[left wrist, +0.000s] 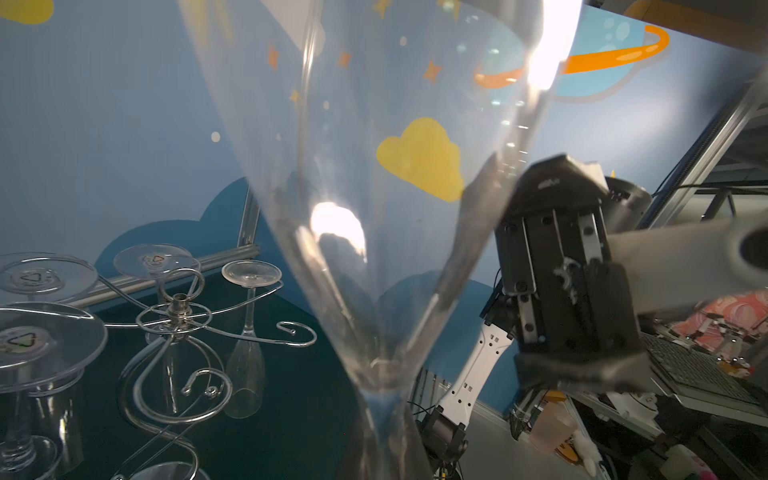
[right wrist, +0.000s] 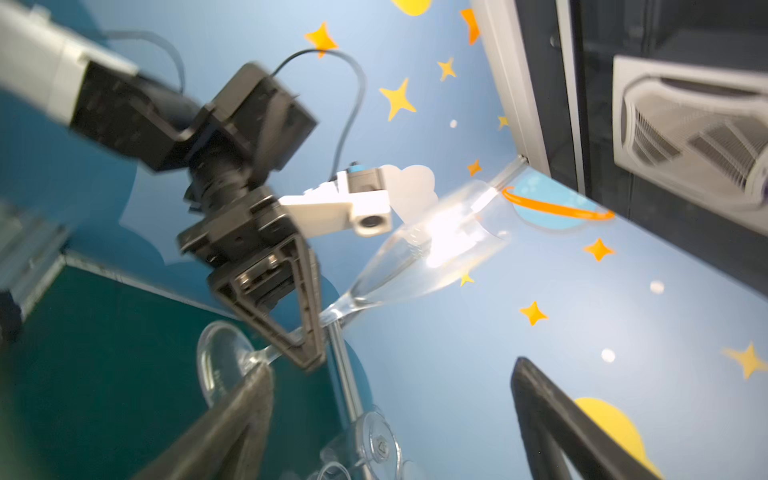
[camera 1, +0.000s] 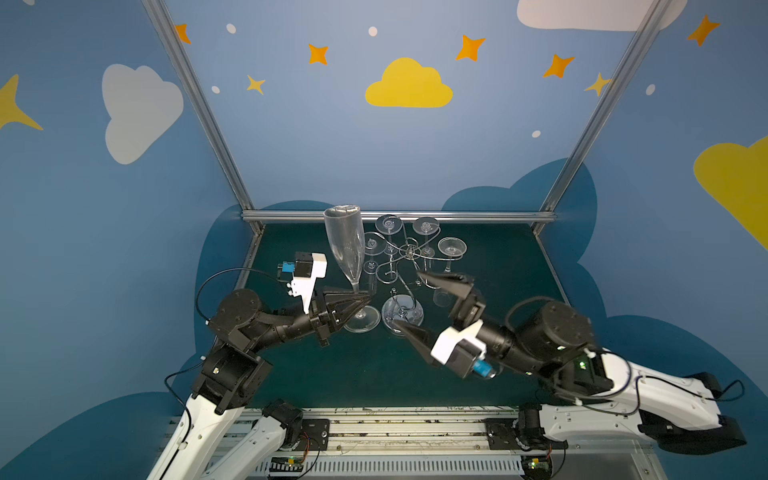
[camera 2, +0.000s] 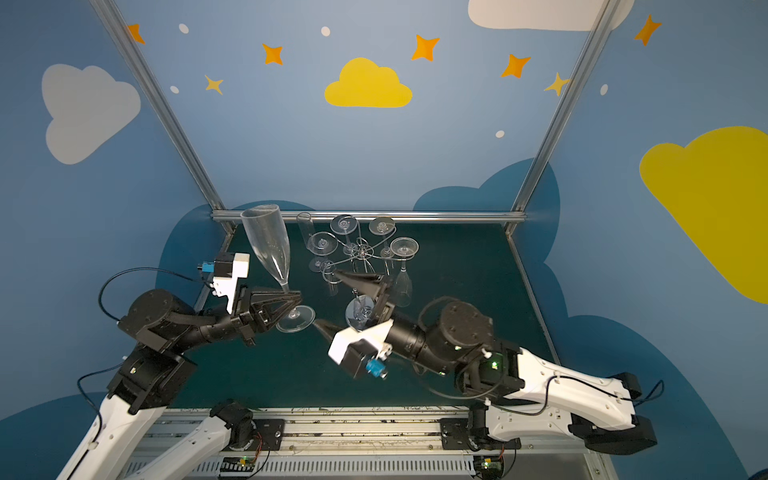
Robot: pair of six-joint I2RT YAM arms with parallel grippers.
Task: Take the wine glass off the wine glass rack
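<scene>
The wine glass (camera 1: 345, 249) (camera 2: 268, 245), a clear champagne flute, is off the wine glass rack (camera 1: 410, 250) (camera 2: 363, 250) and stands bowl-up, leaning slightly, just left of it toward the far left corner of the dark green surface (camera 1: 332, 374) (camera 2: 270, 374). The left end effector (camera 1: 359, 301) (camera 2: 297, 297) is clamped narrow on its stem, between the bowl and the round foot. Whether the foot touches the surface cannot be told. In the left wrist view the bowl (left wrist: 395, 208) fills the middle of the picture. In the right wrist view the stem runs through the left end effector's tips (right wrist: 309, 353).

The right end effector (camera 1: 407, 298) (camera 2: 326, 297) is spread wide and holds nothing. It sits just in front of the rack, apart from the wine glass. Its two dark fingers (right wrist: 232, 424) frame the right wrist view, which is blurred.

The silver wire rack stands near the middle of the far edge of the surface, its scroll-ended arms spreading from the central post (left wrist: 179, 299). Other flutes (camera 1: 452, 246) (camera 2: 404, 246) hang upside down from its arms by their feet, and one hangs on the near side, between the right end effector's fingers in both top views.
</scene>
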